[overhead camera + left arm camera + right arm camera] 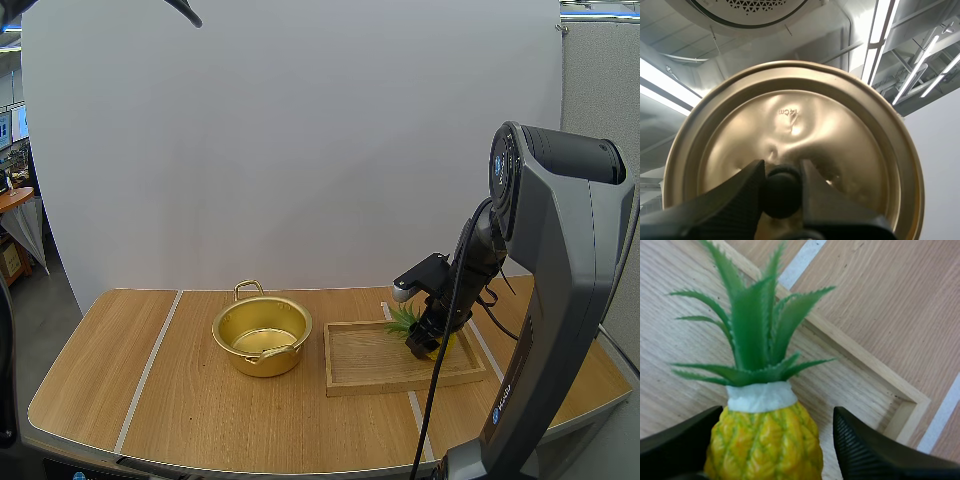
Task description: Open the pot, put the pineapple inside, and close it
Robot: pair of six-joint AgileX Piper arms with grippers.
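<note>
Pinches the black knob (782, 196) of the golden lid (790, 120) in the left pincer (782, 175), both tips pressed tight against the knob's sides, the lid's broad dished face and rolled rim spread out beyond the fingers, lifted well away from the pot. Has the golden pot (262, 336) standing upright and uncovered on the wooden tabletop (180, 400), a little left of the middle, one handle at the far rim and the other at the near right rim, bare golden floor on show. Has the wooden tray (370, 375) lying flat to the right of the pot, near it but apart. Reaches down with the right pincer (426, 342) into the far right part of the tray, at the pineapple (765, 440). Straddles the yellow body with the fingers (865, 455) spread wide, one on each side, not closed on it: a thin gap between the fruit and the ribbed face on one side, the other finger right at the fruit's flank, touching or not impossible to tell. Finds the green crown above a white collar, pointing toward the left and far side of the tray, with the tray's raised corner and a pale stripe of the tabletop just beyond. Cannot tell whether the pineapple stands or leans on the tray floor.
</note>
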